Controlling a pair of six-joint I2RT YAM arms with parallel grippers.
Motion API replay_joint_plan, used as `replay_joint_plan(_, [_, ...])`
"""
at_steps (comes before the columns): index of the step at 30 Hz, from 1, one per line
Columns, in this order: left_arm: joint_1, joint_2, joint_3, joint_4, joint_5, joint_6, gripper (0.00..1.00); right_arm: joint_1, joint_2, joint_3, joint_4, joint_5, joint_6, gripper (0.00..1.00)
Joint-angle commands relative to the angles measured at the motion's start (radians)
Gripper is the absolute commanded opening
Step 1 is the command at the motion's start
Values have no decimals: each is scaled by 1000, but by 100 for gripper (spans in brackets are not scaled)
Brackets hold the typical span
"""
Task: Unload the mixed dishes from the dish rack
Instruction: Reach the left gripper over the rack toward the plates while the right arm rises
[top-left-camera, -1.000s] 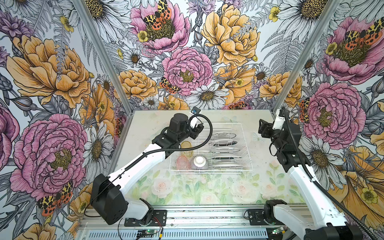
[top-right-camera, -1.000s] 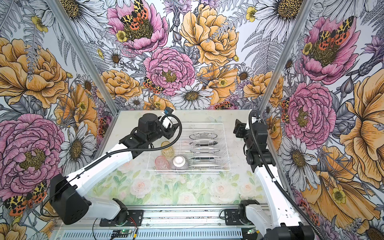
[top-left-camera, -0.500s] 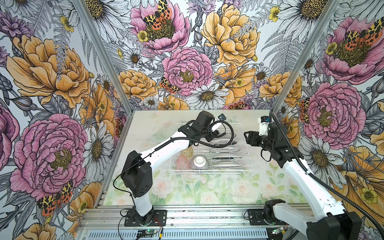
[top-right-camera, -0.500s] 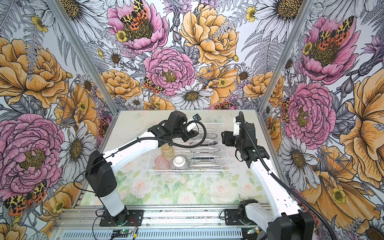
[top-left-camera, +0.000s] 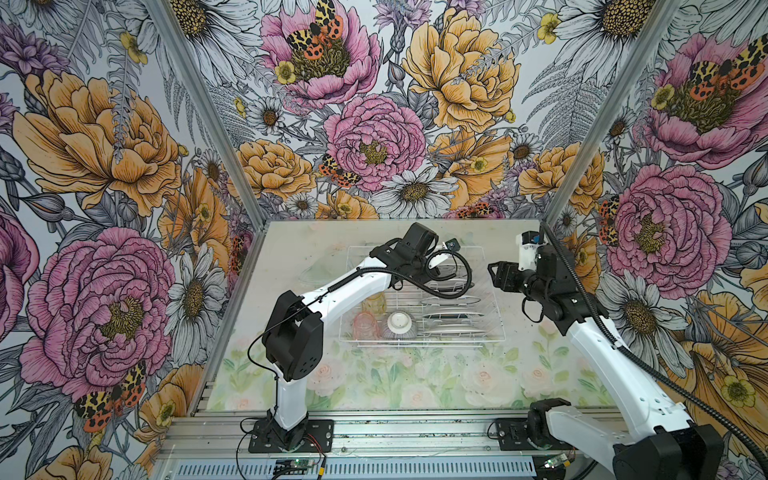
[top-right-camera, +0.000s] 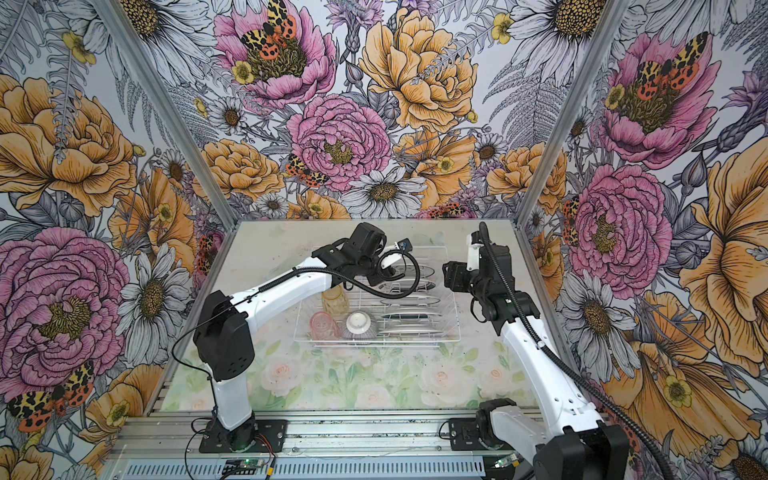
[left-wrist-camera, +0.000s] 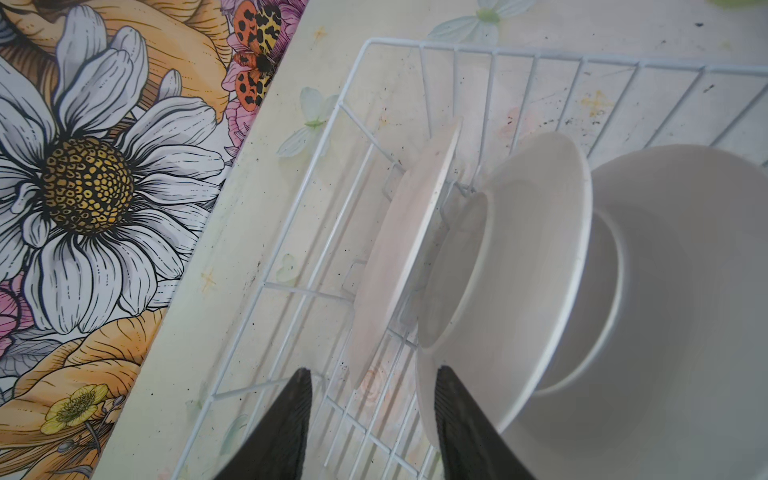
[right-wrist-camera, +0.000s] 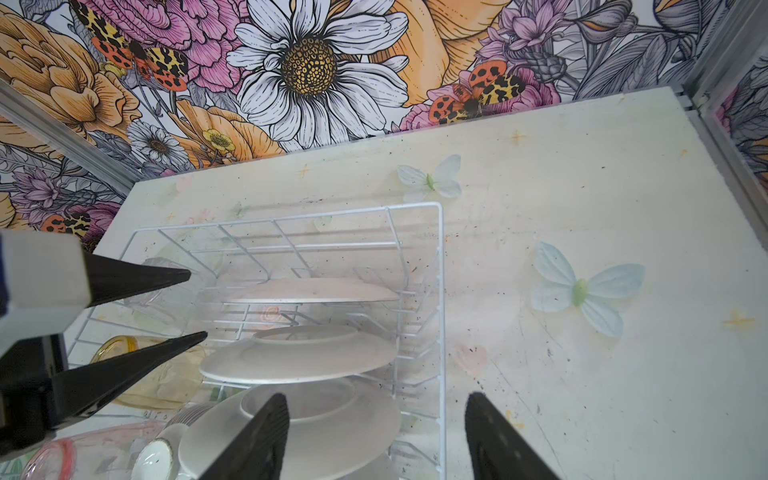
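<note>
Fingers on both arms stand parted and hold nothing. Nearest, on the flower-printed bench (top-left-camera: 374, 382), the white wire dish rack (top-left-camera: 419, 341) holds its load. At its near left a pink tumbler (top-left-camera: 365, 327) sits beside the small striped bowl (top-left-camera: 401, 324), which is upside down with its white foot up. Just behind them is the amber tumbler (top-left-camera: 374, 301). To the right, the plates (top-left-camera: 451, 300) stand on edge in the prong slots, one behind another. Farther back, the right gripper (right-wrist-camera: 376, 397) hovers over the rack's right rim, one finger above the plates and the other above bare bench. Farthest, the left gripper (left-wrist-camera: 374, 370) hangs over the rack's far end, with the rearmost plate's edge just ahead of its tips. A clear tumbler (right-wrist-camera: 164, 264) shows near the far left corner; whether it is inside the rack or outside, I cannot tell.
</note>
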Motion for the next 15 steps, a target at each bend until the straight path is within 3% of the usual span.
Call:
replay_joint_plan(1, [-8, 15, 48, -16, -5, 47, 50, 6, -33, 24, 2, -4, 6, 69])
replay_joint_plan(15, [-8, 119, 135, -28, -11, 88, 49, 6, -88, 4, 2, 8, -1, 70])
